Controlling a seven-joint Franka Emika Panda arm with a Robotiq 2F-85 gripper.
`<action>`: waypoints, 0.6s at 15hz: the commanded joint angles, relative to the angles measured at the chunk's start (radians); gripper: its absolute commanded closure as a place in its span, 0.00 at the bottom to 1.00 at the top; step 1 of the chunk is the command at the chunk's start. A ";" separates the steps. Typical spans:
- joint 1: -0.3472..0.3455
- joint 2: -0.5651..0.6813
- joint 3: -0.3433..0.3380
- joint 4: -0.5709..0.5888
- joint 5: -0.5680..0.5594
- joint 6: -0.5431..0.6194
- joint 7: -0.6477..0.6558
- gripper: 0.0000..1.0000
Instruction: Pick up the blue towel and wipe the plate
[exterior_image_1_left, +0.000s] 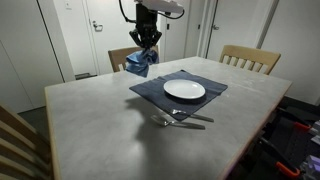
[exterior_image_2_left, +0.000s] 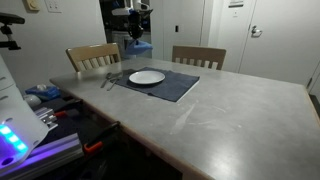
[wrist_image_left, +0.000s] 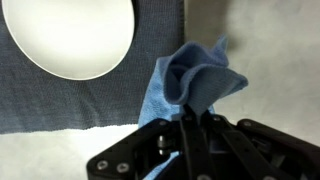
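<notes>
One blue towel (wrist_image_left: 195, 85) is clamped in the jaws of the gripper (wrist_image_left: 189, 118), bunched just past them; one white plate (exterior_image_1_left: 184, 90) is seen on one dark placemat (exterior_image_1_left: 147, 91).

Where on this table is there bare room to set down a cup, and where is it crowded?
Bare: the wide table stretch bordered by the placemat and the table's edges. Crowded: the placemat end, with the plate, the cutlery beside it, and the gripper holding the blue towel near its edge.
</notes>
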 joint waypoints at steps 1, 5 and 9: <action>-0.035 -0.109 -0.002 -0.146 -0.030 0.052 -0.023 0.98; -0.093 -0.214 -0.002 -0.366 0.040 0.332 0.004 0.98; -0.160 -0.285 0.013 -0.572 0.173 0.589 -0.042 0.98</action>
